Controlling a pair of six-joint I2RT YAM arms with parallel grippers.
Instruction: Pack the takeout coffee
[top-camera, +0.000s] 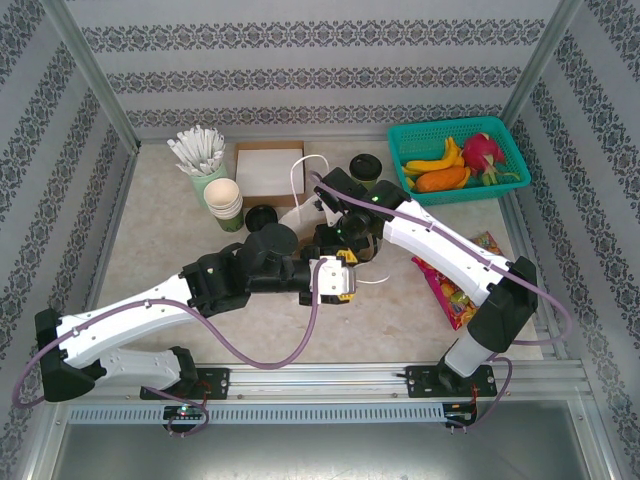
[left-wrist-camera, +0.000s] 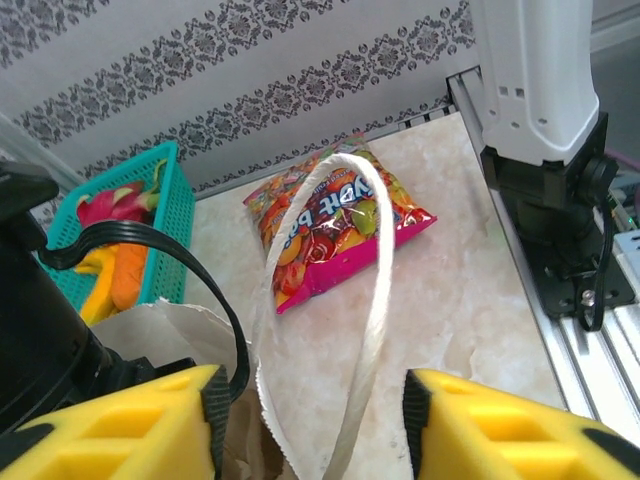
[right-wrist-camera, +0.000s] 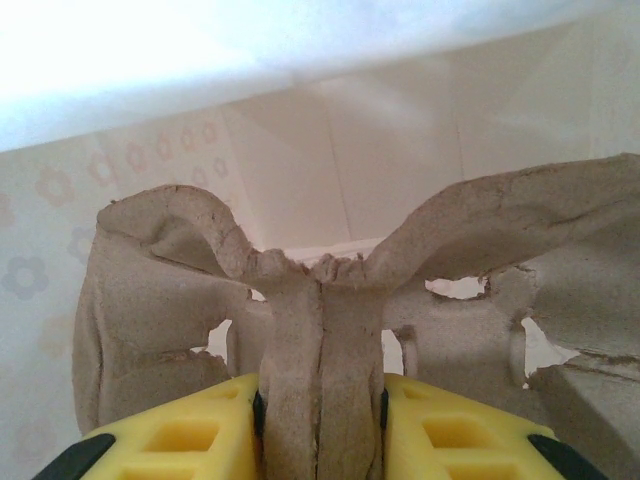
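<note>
**One coffee at the back, one carrier in the bag**

Two arms reach to the middle of the table. One takeout coffee (top-camera: 365, 168), olive-sided with a black lid, stands upright on the table near the back. It is just left of the single teal basket (top-camera: 500, 175) and behind the right arm, and neither gripper touches it.

Also on the table:
- one white paper bag (top-camera: 303, 205)
- one box with a white top (top-camera: 268, 168)
- one pale green cup of white sticks (top-camera: 205, 165)
- one stack of cream cups (top-camera: 225, 200), whose rims are too close to count
- one candy bag (left-wrist-camera: 340, 235)
- one black round top (top-camera: 262, 215), which could be a loose lid or a lidded cup; I cannot tell which

The basket holds one pink dragon fruit (top-camera: 483, 150), yellow bananas and an orange piece.

The right gripper (right-wrist-camera: 320, 420) has its yellow jaws pressed together on the middle ridge of one moulded pulp cup carrier (right-wrist-camera: 160, 250). The carrier sits inside the bag, and its outer pockets are cut off by the picture's edges.

The left gripper (left-wrist-camera: 315, 415) has its jaws wide apart. One white rope handle (left-wrist-camera: 375, 290) loops up between them, and I cannot tell whether it touches either finger.

From above, the arms hide most of the bag. The handle crosses the candy bag's large lettering, which leaves it too broken to read with confidence
</note>
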